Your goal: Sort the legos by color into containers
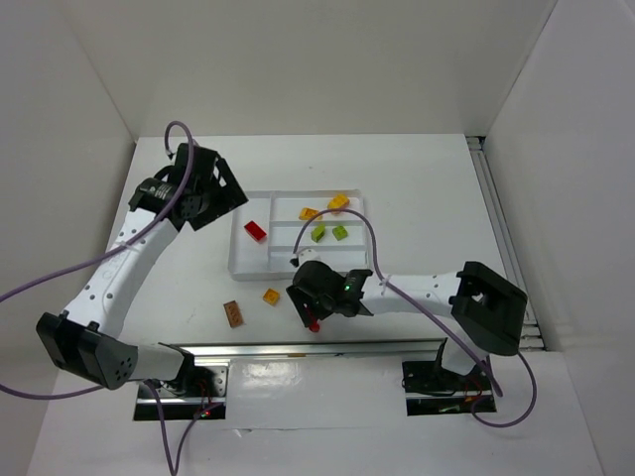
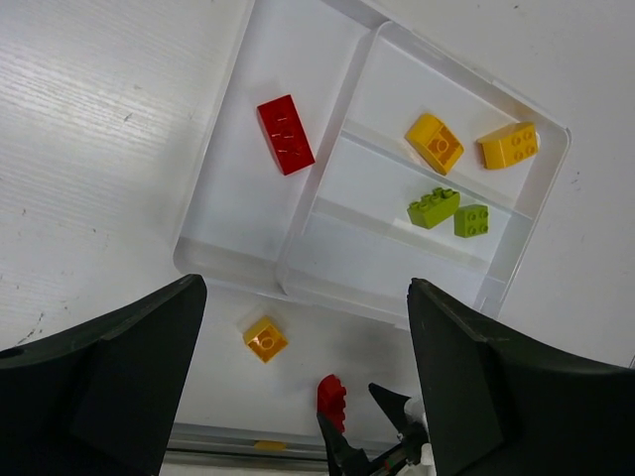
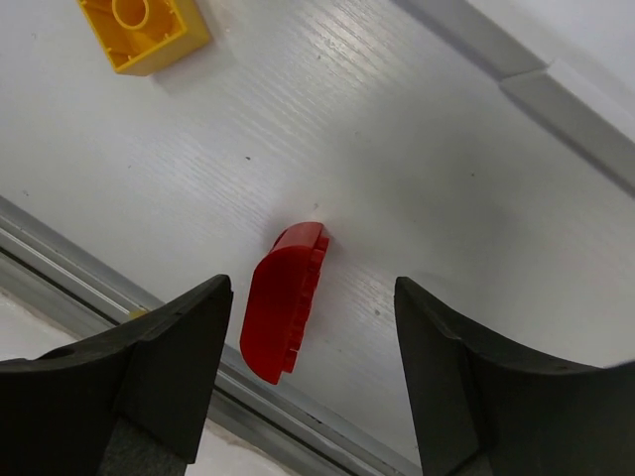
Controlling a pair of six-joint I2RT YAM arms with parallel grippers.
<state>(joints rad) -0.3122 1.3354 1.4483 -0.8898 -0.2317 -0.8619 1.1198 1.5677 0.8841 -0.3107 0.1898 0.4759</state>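
The translucent tray [image 1: 238, 260] lies mid-table. Its tall left section holds a red brick [image 1: 255, 231]; its narrow sections hold two yellow-orange bricks [image 1: 309, 213] and two lime green bricks [image 1: 318, 233]. In front of the tray lie a brown brick [image 1: 233, 313], a yellow brick [image 1: 271, 297] and a red brick [image 1: 314, 324]. My right gripper [image 3: 316, 347] is open and low over the table. The red brick [image 3: 283, 302] stands on its side between the fingers, nearer the left one, untouched. My left gripper [image 2: 308, 387] is open and empty, high above the tray's [image 2: 228, 268] near-left edge.
A metal rail [image 3: 119, 297] runs along the table's near edge, just in front of the red brick. The yellow brick [image 3: 144, 30] lies left of my right gripper. White walls enclose the table on three sides. The right arm's cable [image 1: 337, 223] arcs over the tray.
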